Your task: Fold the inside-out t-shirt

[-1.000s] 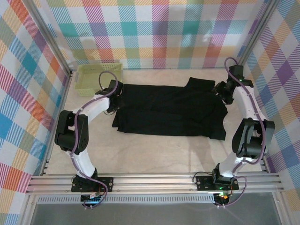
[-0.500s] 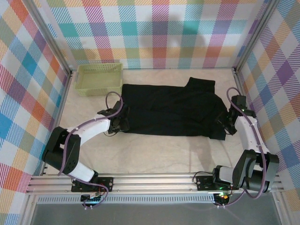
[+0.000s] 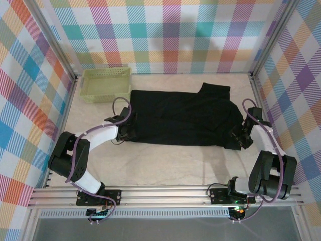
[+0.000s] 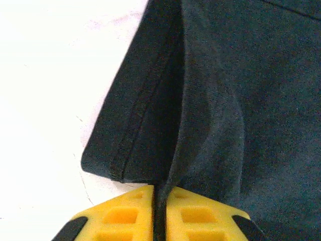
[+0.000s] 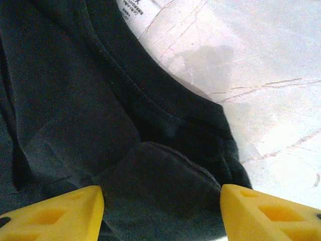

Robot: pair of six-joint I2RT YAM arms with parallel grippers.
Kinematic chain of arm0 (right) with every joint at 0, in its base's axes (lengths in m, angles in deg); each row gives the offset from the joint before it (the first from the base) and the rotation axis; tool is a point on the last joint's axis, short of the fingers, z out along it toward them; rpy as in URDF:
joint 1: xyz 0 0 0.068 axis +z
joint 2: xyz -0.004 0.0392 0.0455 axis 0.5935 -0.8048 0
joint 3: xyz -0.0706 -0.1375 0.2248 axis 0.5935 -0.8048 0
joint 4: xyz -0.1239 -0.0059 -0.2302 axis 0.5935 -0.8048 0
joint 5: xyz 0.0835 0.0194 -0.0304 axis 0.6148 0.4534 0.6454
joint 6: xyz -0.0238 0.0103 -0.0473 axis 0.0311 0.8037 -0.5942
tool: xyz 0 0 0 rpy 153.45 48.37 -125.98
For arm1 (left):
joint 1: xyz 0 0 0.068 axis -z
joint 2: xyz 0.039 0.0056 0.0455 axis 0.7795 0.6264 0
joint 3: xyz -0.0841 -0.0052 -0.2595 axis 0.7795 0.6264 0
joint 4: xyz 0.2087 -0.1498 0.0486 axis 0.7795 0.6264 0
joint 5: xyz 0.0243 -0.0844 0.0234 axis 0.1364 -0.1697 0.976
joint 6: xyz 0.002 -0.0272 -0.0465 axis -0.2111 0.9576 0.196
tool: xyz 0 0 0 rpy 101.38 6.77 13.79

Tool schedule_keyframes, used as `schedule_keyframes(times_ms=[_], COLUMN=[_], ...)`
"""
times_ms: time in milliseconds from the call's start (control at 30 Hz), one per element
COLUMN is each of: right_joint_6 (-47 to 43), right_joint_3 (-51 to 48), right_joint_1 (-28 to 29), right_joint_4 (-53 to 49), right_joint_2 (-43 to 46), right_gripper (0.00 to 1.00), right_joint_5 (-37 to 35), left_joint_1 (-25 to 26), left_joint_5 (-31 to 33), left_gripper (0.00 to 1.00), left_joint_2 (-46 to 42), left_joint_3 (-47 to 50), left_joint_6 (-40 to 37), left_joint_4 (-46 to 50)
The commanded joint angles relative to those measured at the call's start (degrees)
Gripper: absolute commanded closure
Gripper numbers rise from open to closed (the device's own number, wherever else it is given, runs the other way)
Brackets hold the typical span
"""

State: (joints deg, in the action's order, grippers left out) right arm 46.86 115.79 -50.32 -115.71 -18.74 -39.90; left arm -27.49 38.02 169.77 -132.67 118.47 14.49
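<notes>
The inside-out t-shirt (image 3: 180, 118) lies spread flat across the middle of the table, black, with its white tag (image 5: 133, 7) near the collar. My left gripper (image 3: 125, 133) sits at the shirt's near left corner. In the left wrist view its yellow fingers (image 4: 125, 218) are pressed together on a thin fold of the black cloth (image 4: 225, 100), just right of the hemmed corner. My right gripper (image 3: 239, 138) is at the near right corner. Its jaws stand wide apart around a bunched hump of the cloth (image 5: 160, 186), without pinching it.
A pale green lattice basket (image 3: 105, 83) stands at the back left, close to the shirt's far left corner. Bare table (image 3: 165, 165) runs between the shirt and the arm bases. Checked walls enclose three sides.
Both arms swung from the shirt's far corners to its near corners. The left gripper then closed on the cloth edge. The right gripper stayed open.
</notes>
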Motion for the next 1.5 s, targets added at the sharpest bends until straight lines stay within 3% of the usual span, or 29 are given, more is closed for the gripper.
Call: schedule_keyframes(times_ms=[0,167,200,500,700,767,867,1000,1133,1267,1467], right_joint_6=[0.3,0.5,0.6,0.4,-1.4,-2.0,-2.7,-0.8,1.2,2.2,3.7], right_joint_3=[-0.1,0.1,0.2,3.7,3.4,1.6,0.3,-1.7,-5.0,-7.0,-8.2], right_joint_1=[-0.3,-0.4,-0.4,-0.7,-0.5,-0.3,-0.4,-2.3,-6.0,-7.8,-6.2], right_joint_4=[2.2,1.9,1.5,-3.4,-3.4,-2.3,-3.1,-3.9,-2.4,1.2,5.3], right_joint_2=[-2.2,-1.4,-0.7,9.0,8.2,7.6,6.8,9.7,12.7,9.1,3.2], right_gripper=[0.52,0.95,1.00,1.00,1.00,0.92,0.60,0.40,0.35,0.33,0.35], right_joint_5=[3.8,1.9,0.8,-11.4,-5.8,-2.1,1.5,2.3,5.6,9.4,16.1], left_joint_1=[-0.8,-2.7,-3.2,-7.4,-7.5,-7.4,-7.4,-7.4,-7.5,-7.5,-7.5], left_joint_5=[1.5,2.2,2.2,5.7,7.8,5.9,5.1,5.6,8.1,8.7,7.8], left_gripper=[0.95,1.00,1.00,1.00,1.00,1.00,1.00,1.00,1.00,1.00,1.00], left_joint_2=[-1.5,-5.2,-5.7,-10.5,-7.8,-6.0,-3.3,-1.2,-0.2,0.5,0.5], left_joint_3=[-0.3,1.5,1.6,2.1,1.8,1.8,0.6,-1.2,-2.6,-3.2,-3.2], left_joint_6=[-1.3,-1.7,-1.7,-2.3,-1.5,-1.7,-2.0,-1.9,-1.5,-1.2,-1.1], left_joint_4=[-0.5,-0.8,-0.5,2.0,3.8,3.5,4.2,5.3,6.7,6.9,6.7])
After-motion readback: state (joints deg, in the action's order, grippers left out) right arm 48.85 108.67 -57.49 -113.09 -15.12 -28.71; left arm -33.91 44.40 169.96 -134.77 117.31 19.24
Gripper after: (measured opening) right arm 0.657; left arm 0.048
